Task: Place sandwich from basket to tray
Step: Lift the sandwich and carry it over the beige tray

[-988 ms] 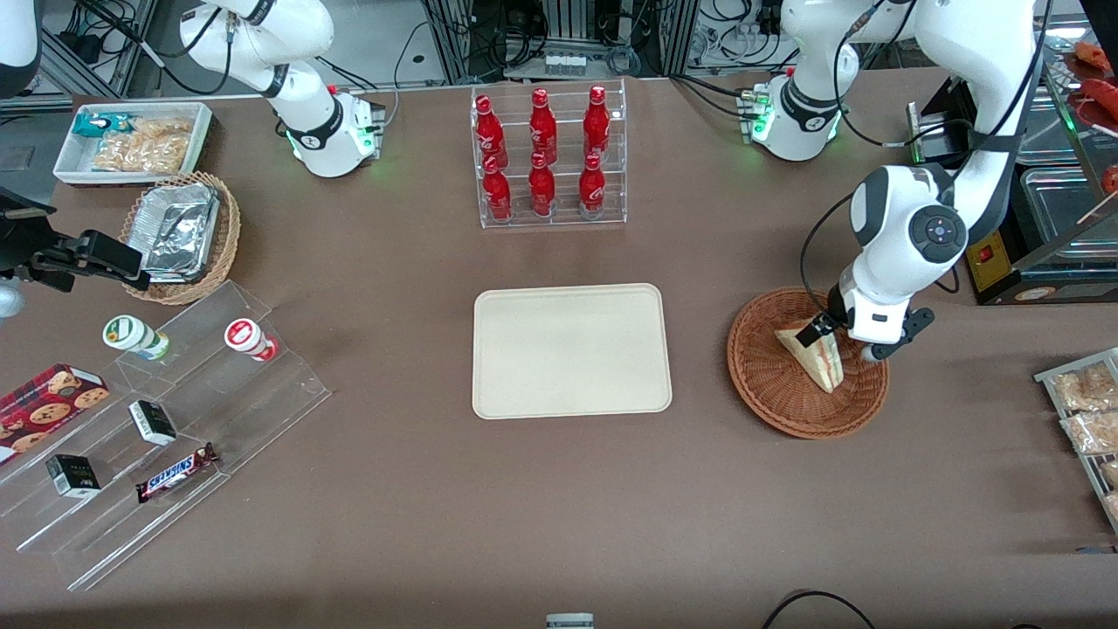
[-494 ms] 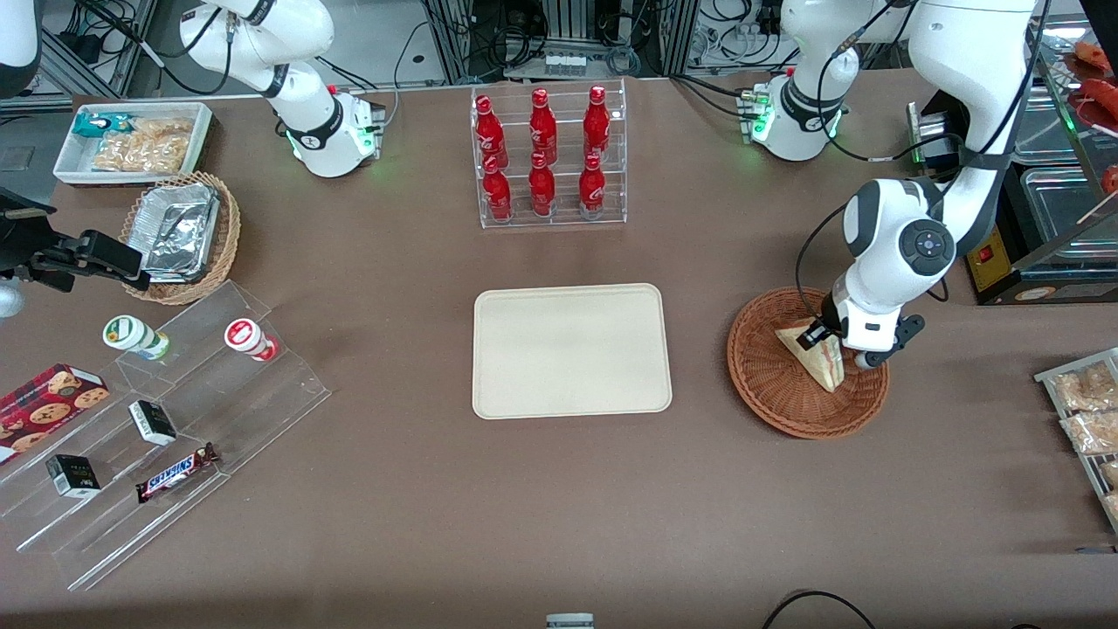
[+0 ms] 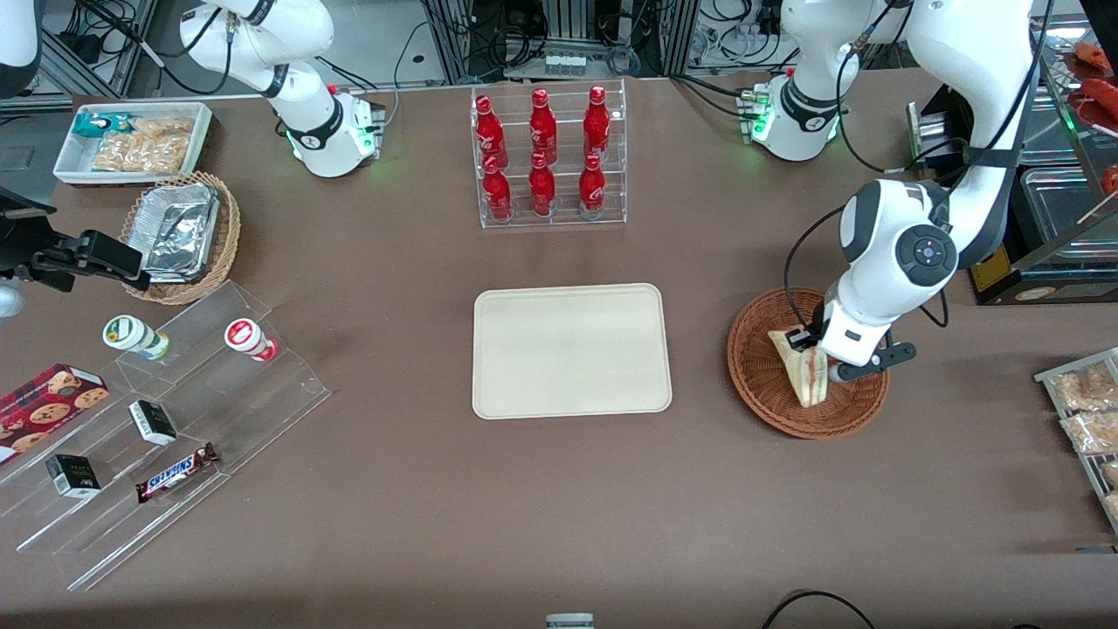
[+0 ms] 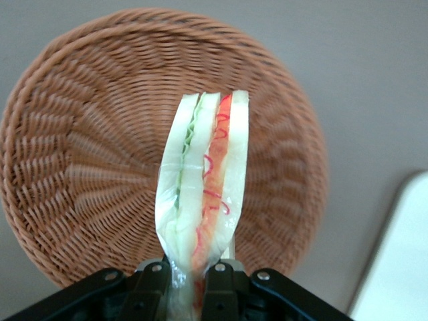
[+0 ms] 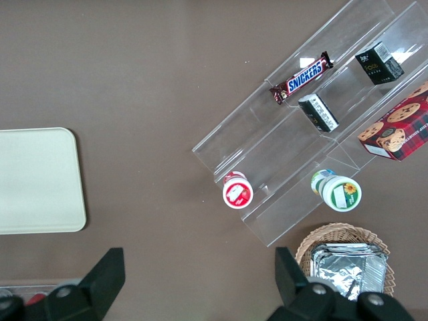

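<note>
Reddish-brown wicker basket under pincer, clamped on wrapped sandwich, edge up; Snickers bar toward parked arm's end.

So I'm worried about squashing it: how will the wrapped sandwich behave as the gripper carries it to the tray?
The sandwich looks soft: the gripper, shut on one end, probably dents it. It seems stiff enough, standing out unsupported above the basket. Its clear wrap looks glossy, so it might slip on the way to the tray.
</note>
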